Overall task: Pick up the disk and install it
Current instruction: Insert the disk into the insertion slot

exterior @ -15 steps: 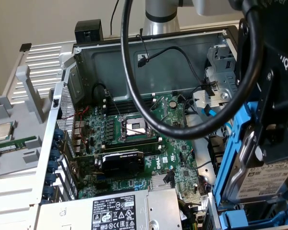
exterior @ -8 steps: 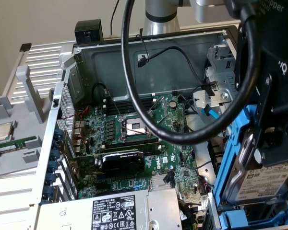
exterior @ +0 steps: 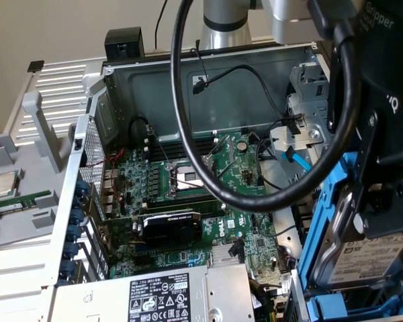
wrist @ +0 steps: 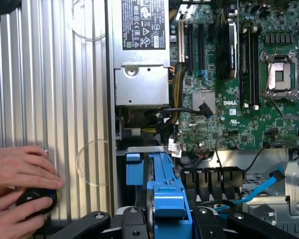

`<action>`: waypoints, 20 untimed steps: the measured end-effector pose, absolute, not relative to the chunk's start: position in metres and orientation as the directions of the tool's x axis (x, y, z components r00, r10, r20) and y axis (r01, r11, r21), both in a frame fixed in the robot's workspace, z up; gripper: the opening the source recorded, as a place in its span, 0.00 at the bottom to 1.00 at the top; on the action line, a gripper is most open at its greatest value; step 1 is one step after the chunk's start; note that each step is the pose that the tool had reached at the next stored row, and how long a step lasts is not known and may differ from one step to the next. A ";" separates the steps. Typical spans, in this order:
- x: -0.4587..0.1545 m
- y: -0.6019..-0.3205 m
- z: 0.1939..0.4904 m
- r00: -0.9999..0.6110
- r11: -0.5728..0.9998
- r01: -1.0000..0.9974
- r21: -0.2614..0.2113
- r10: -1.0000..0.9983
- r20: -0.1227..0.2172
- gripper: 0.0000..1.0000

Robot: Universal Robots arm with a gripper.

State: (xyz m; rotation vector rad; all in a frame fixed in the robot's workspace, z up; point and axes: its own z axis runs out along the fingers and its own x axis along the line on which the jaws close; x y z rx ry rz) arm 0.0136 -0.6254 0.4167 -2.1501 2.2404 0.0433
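Observation:
The disk (exterior: 364, 260) is a silver drive with a white barcode label, clipped in a blue carrier frame (exterior: 328, 221). It stands on edge at the exterior view's right, at the open computer case's front corner. My gripper (exterior: 381, 218) comes down on it from above and is shut on it. In the wrist view the blue carrier (wrist: 169, 199) sits between my black fingers (wrist: 132, 224), over the case's drive bay. Whether the disk touches the bay I cannot tell.
The open case holds a green motherboard (exterior: 208, 174), a power supply (exterior: 168, 295) and a metal drive cage (exterior: 309, 100). A thick black cable (exterior: 181, 127) loops over it. A person's hands (wrist: 20, 174) rest on the ribbed grey surface (wrist: 55, 74). A processor chip (exterior: 3, 182) lies at the exterior view's left.

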 end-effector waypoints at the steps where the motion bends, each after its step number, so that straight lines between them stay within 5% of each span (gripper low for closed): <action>1: 0.014 -0.625 0.416 -0.041 0.041 -0.999 -0.005 -0.998 -0.045 0.37; 20: 0.014 -0.625 0.411 -0.041 0.041 -0.999 0.000 -0.998 -0.045 0.37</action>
